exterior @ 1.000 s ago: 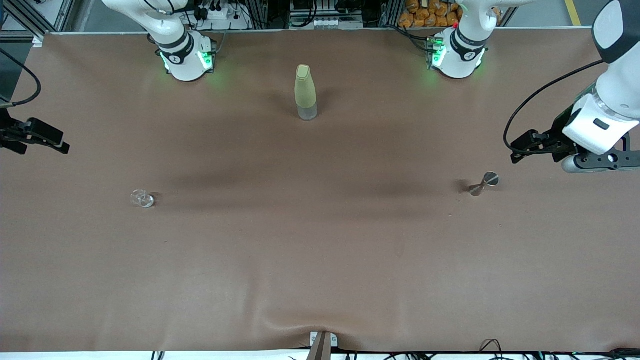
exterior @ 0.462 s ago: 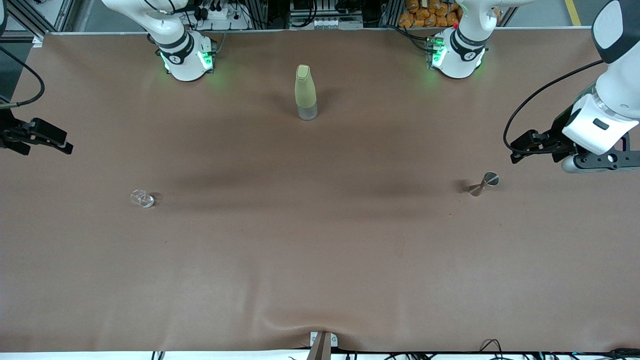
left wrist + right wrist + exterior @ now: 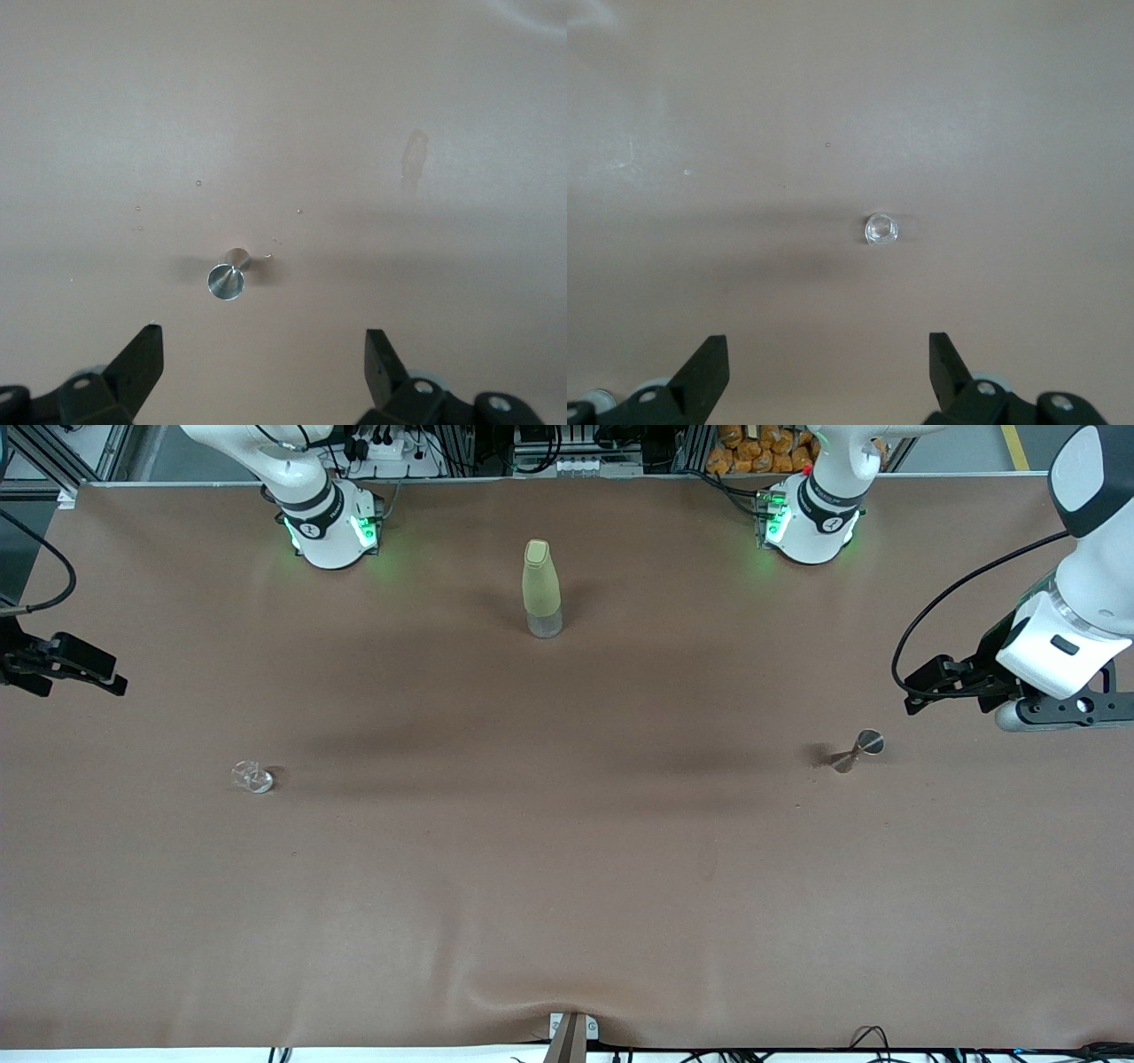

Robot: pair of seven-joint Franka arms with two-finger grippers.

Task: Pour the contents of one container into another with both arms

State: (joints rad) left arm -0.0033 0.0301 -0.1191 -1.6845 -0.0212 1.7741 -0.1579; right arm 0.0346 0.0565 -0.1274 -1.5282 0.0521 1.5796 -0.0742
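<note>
The tiny clear glass cup (image 3: 252, 777) stands upright on the brown table toward the right arm's end, and the right wrist view shows the cup (image 3: 881, 228) ahead of the fingers. My right gripper (image 3: 115, 676) (image 3: 828, 341) hovers open and empty over the table's edge at that end, well apart from the cup. The small metal jigger (image 3: 858, 750) (image 3: 227, 279) stands toward the left arm's end. My left gripper (image 3: 914, 689) (image 3: 264, 341) hangs open and empty over the table a short way from the jigger, not touching it.
A tall pale yellow-green bottle (image 3: 541, 589) stands upright mid-table, farther from the front camera than the cup and the jigger, between the two arm bases. A brown cloth (image 3: 567, 886) covers the whole table, with a small wrinkle at the edge nearest the front camera.
The right gripper has not moved. The left arm, the cup, the jigger and the bottle have not moved.
</note>
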